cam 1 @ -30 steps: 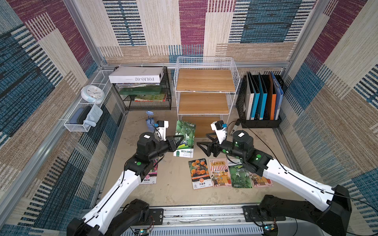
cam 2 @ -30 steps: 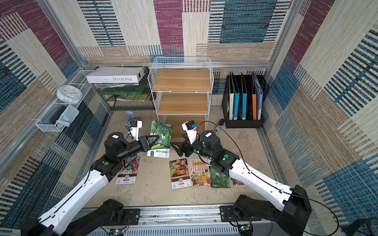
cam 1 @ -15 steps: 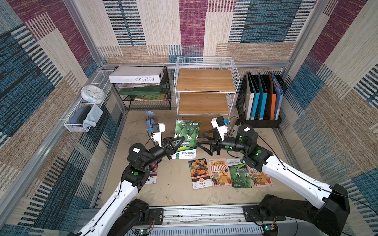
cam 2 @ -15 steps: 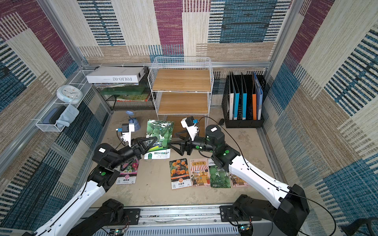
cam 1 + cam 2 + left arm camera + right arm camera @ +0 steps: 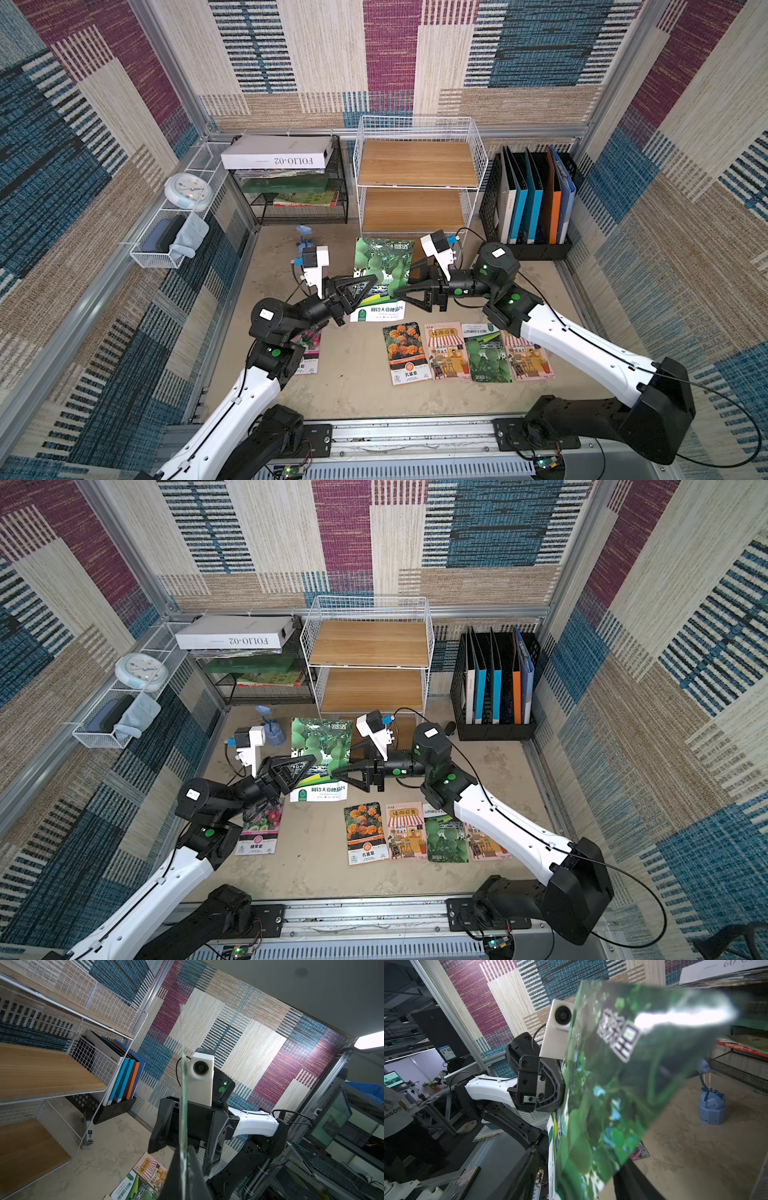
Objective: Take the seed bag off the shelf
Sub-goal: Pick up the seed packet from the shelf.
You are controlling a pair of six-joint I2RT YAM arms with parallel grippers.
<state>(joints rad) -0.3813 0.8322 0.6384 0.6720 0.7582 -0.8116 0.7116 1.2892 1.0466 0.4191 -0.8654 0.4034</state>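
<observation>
A green seed bag (image 5: 383,262) printed with gourds hangs in the air in front of the shelf (image 5: 417,167), off its wooden boards. My left gripper (image 5: 371,288) is shut on the bag's lower left edge; in the left wrist view the seed bag (image 5: 183,1084) shows edge-on between my left gripper's (image 5: 184,1167) jaws. My right gripper (image 5: 397,291) reaches the bag's lower right edge from the other side. In the right wrist view the seed bag (image 5: 612,1084) lies between my right gripper's (image 5: 577,1180) jaws, which are open, with a gap on one side. Both top views show the seed bag (image 5: 322,742) level with the empty shelf (image 5: 370,642).
Several seed packets (image 5: 457,353) lie in a row on the floor under my right arm, and another packet (image 5: 309,356) lies under my left arm. A black mesh rack (image 5: 291,195) with a white box, a file holder (image 5: 532,199), a wire basket (image 5: 166,232) and a blue figurine (image 5: 303,239) stand around.
The left arm has risen with the bag. The right gripper has moved onto the bag's right edge and its jaws have narrowed around it.
</observation>
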